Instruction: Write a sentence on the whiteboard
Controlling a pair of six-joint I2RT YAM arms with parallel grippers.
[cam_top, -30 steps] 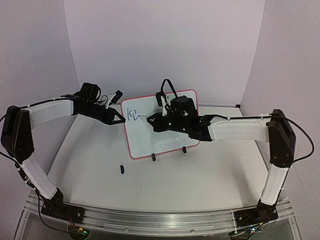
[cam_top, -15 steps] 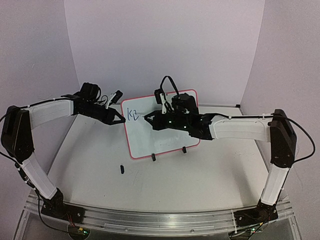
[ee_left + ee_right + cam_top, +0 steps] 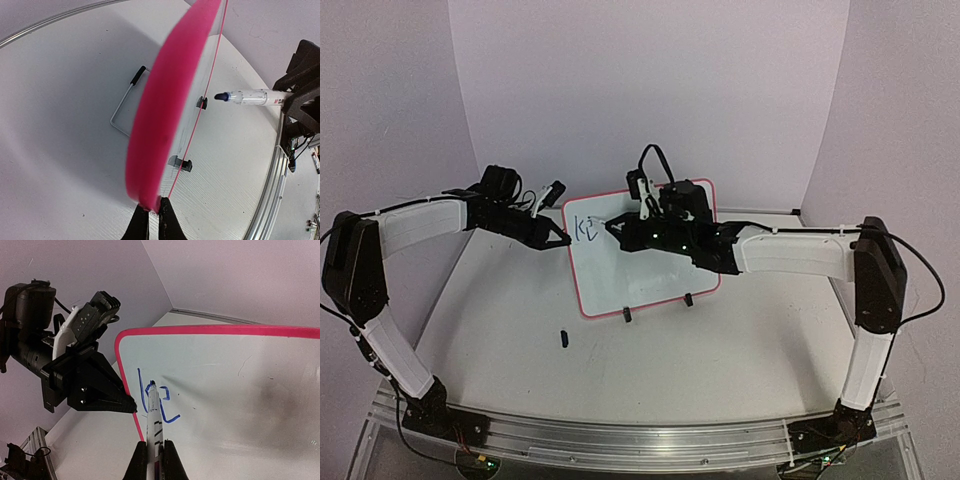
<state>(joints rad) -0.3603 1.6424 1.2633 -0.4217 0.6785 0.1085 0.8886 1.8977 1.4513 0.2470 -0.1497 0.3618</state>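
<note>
The marker [image 3: 153, 415] is pinched between the jaws of the right gripper [image 3: 152, 452], its tip held at the sentence [image 3: 141, 390], a few blue strokes near the ten o'clock corner of the whiteboard [image 3: 240, 370]. The whiteboard's nine o'clock edge is clamped by the left gripper [image 3: 150, 210], and the whiteboard is stood upright on the table [image 3: 500, 330].

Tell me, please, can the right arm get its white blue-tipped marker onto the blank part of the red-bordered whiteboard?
Probably yes: the right gripper holds the marker at the blue letters, nothing covers the blank whiteboard beside them, and the left gripper clamps its edge.
</note>
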